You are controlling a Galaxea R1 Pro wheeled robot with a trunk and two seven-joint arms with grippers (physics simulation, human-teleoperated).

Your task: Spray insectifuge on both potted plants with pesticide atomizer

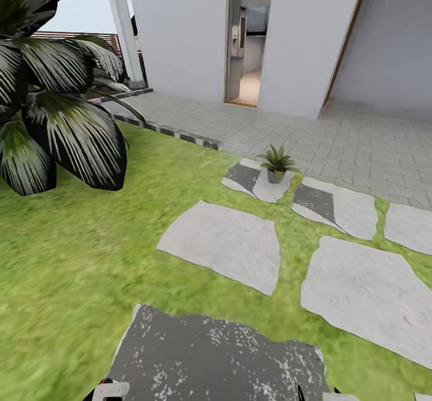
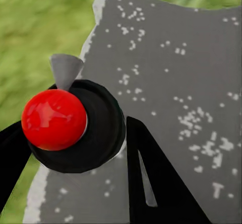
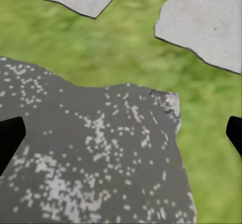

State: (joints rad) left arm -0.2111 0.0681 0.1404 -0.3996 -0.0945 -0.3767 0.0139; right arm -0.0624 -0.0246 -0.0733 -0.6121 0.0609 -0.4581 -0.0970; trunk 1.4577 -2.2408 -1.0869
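A black round object with a red ball (image 2: 54,119) and a small grey cone on it is held between the two black fingers of the left gripper (image 2: 75,148) in the left wrist view; whether this is the end of the spray bottle cannot be told. The jaws are closed against it. Below it lies a dark grey speckled paving stone (image 2: 186,73) bordered by lawn (image 2: 40,27).

One potted plant (image 1: 276,162), a small green rosette in a grey pot, is seen in the head view standing on a pale stepping stone (image 1: 270,188) near the brick paving (image 1: 360,143). More stepping stones (image 1: 225,242) are spread over the lawn nearby.

The right gripper (image 3: 121,138) is seen with its black fingertips (image 3: 9,138) wide apart and nothing between them, above the dark speckled stone.

A big dark broad-leaved shrub (image 1: 54,95) stands at the left, and a white wall with an open doorway (image 1: 249,35) is seen behind.
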